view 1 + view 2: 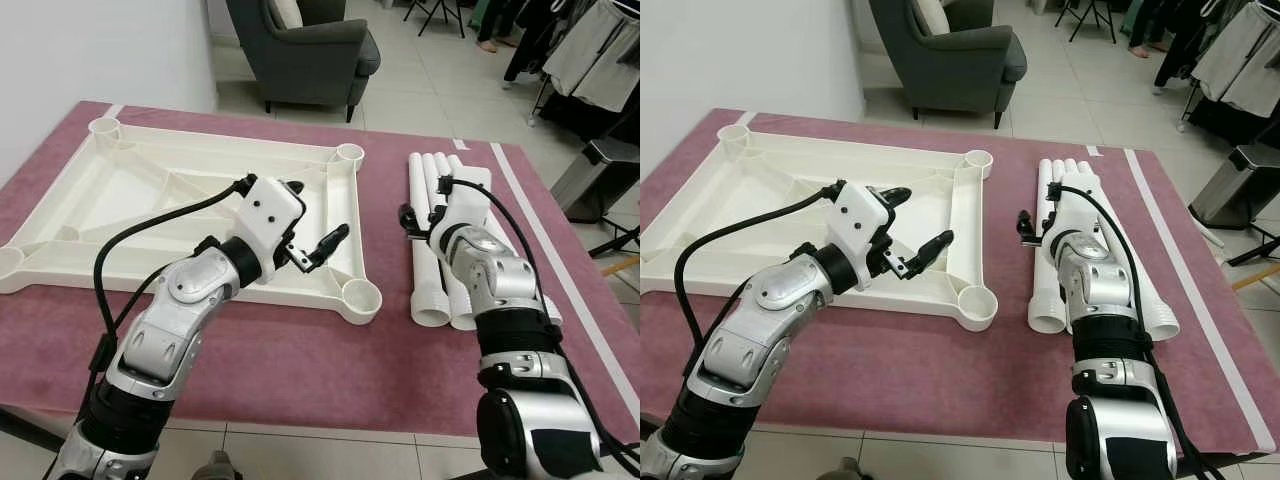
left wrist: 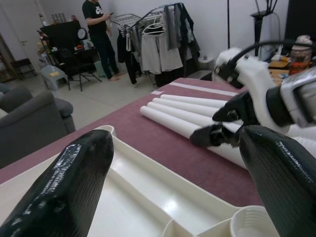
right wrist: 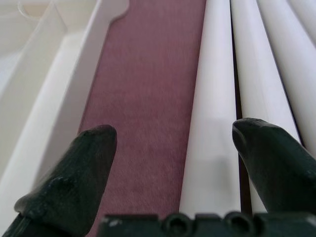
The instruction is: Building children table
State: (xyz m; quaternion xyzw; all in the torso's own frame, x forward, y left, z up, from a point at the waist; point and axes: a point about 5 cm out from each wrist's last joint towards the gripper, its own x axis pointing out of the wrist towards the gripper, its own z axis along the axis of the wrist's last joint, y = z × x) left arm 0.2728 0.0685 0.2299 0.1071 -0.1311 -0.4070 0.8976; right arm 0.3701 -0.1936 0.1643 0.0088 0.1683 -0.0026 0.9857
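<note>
My two arms are silver, jointed shells with black bands at the elbows and wrists. Each ends in a white, boxy wrist housing with small dark screw holes. A black cable loops from each forearm up to its housing. The left tool point(image 1: 312, 222) and right tool point(image 3: 175, 143) each carry two long, glossy black fingers point(image 2: 69, 187).

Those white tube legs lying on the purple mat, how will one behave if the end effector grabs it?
The white legs are smooth round tubes lying side by side, so one would probably roll if nudged sideways. They look hollow at the near ends, so likely light and stiff. The glossy surface may slip between the open right end effector fingers.
</note>
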